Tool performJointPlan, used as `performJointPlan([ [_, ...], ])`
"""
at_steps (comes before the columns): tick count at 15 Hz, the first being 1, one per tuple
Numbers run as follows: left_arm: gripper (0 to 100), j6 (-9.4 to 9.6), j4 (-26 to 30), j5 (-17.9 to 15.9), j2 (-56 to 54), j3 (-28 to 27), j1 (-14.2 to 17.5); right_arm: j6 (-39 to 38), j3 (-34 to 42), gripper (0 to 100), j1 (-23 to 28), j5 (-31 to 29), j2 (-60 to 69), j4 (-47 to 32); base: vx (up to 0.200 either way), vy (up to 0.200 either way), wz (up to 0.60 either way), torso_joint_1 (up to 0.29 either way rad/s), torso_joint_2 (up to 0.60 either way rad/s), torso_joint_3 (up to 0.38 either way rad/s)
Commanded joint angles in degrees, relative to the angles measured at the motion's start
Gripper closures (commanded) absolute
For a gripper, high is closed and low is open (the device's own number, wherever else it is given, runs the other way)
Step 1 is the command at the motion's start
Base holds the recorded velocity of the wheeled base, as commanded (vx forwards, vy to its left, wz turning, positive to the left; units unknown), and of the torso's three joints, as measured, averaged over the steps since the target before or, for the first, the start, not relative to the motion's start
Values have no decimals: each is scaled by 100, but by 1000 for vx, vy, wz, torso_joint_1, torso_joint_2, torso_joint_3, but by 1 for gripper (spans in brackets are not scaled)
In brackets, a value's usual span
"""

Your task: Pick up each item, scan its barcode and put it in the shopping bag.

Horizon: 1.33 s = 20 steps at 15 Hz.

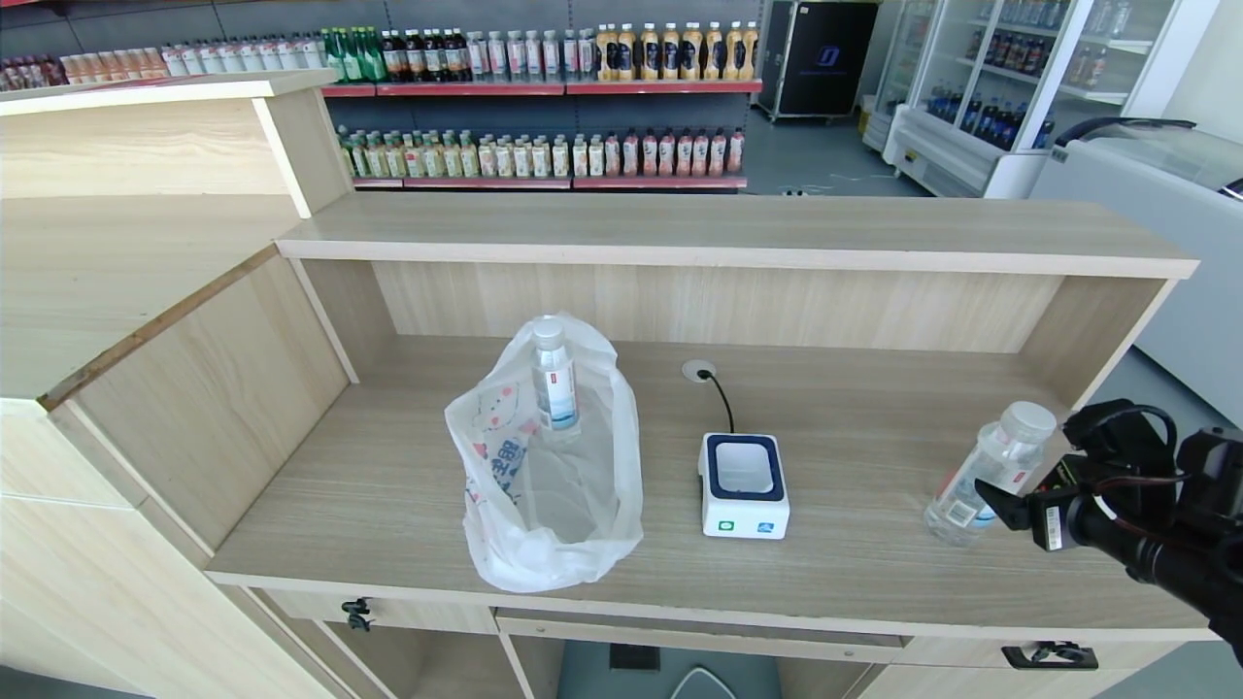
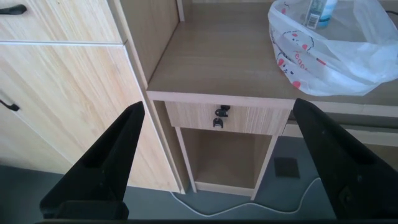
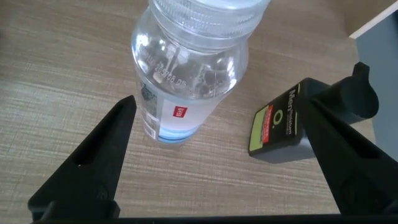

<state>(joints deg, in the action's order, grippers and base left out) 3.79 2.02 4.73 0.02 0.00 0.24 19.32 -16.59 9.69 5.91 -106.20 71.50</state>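
A clear water bottle with a white cap stands tilted on the right side of the wooden counter. My right gripper is open just to its right, its fingers wide apart. In the right wrist view the bottle sits just ahead of the gap of that gripper, touching neither finger. A white plastic shopping bag stands open at the counter's left-centre with another water bottle upright inside. The white barcode scanner lies between bag and bottle. My left gripper hangs open and empty in front of and above the counter's front-left corner.
A small black bottle with a green label lies on the counter beside the right bottle, near the counter's right end. The scanner's cable runs to a hole at the back. A raised shelf wall closes the back; a keyed drawer sits under the front edge.
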Motion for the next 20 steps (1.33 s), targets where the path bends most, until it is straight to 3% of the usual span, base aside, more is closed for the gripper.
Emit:
performJointPlan([
  [1, 0, -1, 0, 2, -2, 0, 2, 1, -20, 0, -11, 94, -269, 136, 0, 0, 0, 0, 0, 0],
  [5, 0, -1, 0, 2, -2, 0, 2, 10, -64, 0, -64, 121, -498, 259, 0, 0, 0, 0, 0, 0],
  [8, 0, -1, 0, 2, -2, 0, 2, 28, -143, 0, -64, 578, -665, 418, 0, 0, 0, 0, 0, 0],
  [20, 0, -1, 0, 2, -2, 0, 2, 168, -670, 0, -275, 806, -1271, 743, 0, 0, 0, 0, 0, 0],
])
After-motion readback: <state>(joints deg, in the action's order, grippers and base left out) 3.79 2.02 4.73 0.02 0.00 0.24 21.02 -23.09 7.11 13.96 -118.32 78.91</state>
